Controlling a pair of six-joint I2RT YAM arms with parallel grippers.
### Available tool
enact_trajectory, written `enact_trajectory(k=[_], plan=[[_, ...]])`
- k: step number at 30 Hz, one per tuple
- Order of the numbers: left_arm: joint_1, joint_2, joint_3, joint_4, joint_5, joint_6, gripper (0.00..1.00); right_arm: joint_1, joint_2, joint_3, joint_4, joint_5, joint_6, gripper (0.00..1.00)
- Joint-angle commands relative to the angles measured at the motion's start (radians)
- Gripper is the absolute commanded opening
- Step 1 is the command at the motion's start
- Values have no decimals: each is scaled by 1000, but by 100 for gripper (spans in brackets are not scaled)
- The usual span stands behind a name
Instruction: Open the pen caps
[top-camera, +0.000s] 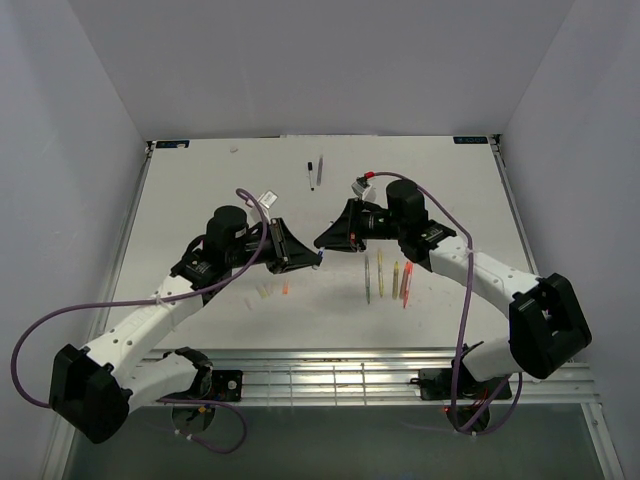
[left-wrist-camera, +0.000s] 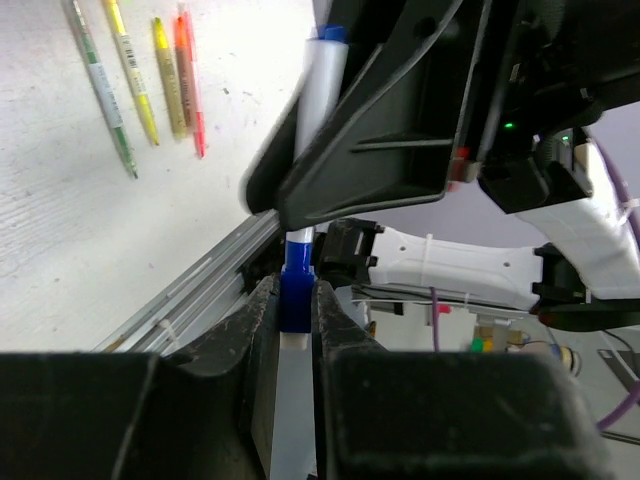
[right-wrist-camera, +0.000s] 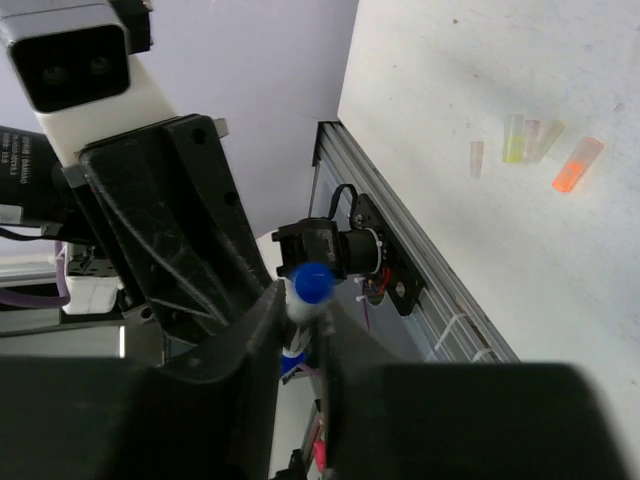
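Overhead, the two arms meet above the middle of the white counter (top-camera: 200, 200), with the left end effector (top-camera: 316, 262) and right end effector (top-camera: 320, 243) tip to tip; what they share is too small to make out here. Loose caps (top-camera: 285, 288) lie just below the left one. A row of pens (top-camera: 368, 280) lies below the right one, and two dark pens (top-camera: 310, 173) lie close together at the far side. Next, the left wrist view shows the left fingers (left-wrist-camera: 250, 330) narrow and pinching a white pen (left-wrist-camera: 298, 240) at its blue band (left-wrist-camera: 295, 295). The barrel runs up behind the black right end effector to a blue tip (left-wrist-camera: 332, 32). Lastly, the right wrist view shows the right fingers (right-wrist-camera: 262, 330) closed narrowly on the same pen just under that tip, and the pale, yellow and orange caps lying together on the counter near its edge. I cannot tell which blue part is the cap.
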Motion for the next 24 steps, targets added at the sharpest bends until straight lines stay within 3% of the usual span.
enact_trajectory(k=[1,11,24], plan=[[-5,-6,40,15,10,8,0,13,6,-6,81,4,29,11],[-5,-18,-31,9,92,18,0,-8,52,86,49,57,62,8],[-34,-118,-134,-11,151,20,0,-175,309,365,138,15,174,8]])
